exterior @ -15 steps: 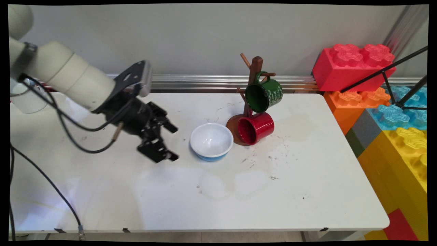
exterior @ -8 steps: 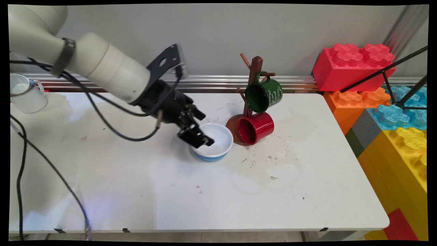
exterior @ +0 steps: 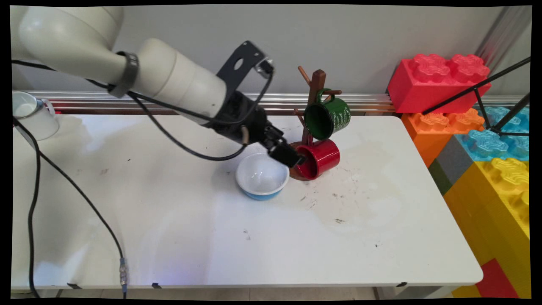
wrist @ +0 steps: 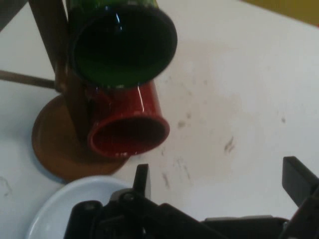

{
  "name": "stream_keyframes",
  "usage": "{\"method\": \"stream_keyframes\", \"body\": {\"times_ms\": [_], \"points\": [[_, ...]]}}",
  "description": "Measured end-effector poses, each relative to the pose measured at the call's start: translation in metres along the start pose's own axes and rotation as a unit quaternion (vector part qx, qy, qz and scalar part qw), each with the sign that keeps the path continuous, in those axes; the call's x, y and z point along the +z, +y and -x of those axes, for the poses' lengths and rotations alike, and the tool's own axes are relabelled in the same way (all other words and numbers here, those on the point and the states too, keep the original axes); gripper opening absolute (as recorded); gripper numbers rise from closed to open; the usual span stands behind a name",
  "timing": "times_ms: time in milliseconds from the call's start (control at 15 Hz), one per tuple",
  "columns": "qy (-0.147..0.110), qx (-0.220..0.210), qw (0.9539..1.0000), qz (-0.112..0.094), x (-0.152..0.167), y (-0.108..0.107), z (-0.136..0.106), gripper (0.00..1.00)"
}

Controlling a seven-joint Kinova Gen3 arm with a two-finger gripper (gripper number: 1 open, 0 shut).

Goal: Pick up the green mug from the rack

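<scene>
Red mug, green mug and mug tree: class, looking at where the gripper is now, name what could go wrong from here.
1. The open gripper is well above the rim of the red mug; a small push might knock it off its peg.
2. The mug tree also carries the green mug; a bump could tip the whole stand.
3. The bowl lies beneath the gripper, so a low move might shove it.

A robotics lab: giant toy blocks [exterior: 478,140] beside a white table [exterior: 254,237].
</scene>
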Motion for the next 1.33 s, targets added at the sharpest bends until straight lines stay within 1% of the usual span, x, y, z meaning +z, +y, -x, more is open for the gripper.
{"method": "stream_keyframes", "body": {"times_ms": [200,600,1333], "points": [[0.016,-0.029,0.9994,-0.006,0.012,0.007,-0.008,1.00],[0.047,-0.073,0.9960,-0.020,0.037,0.014,-0.018,1.00],[0.091,-0.107,0.9893,-0.039,0.075,0.012,-0.032,1.00]]}}
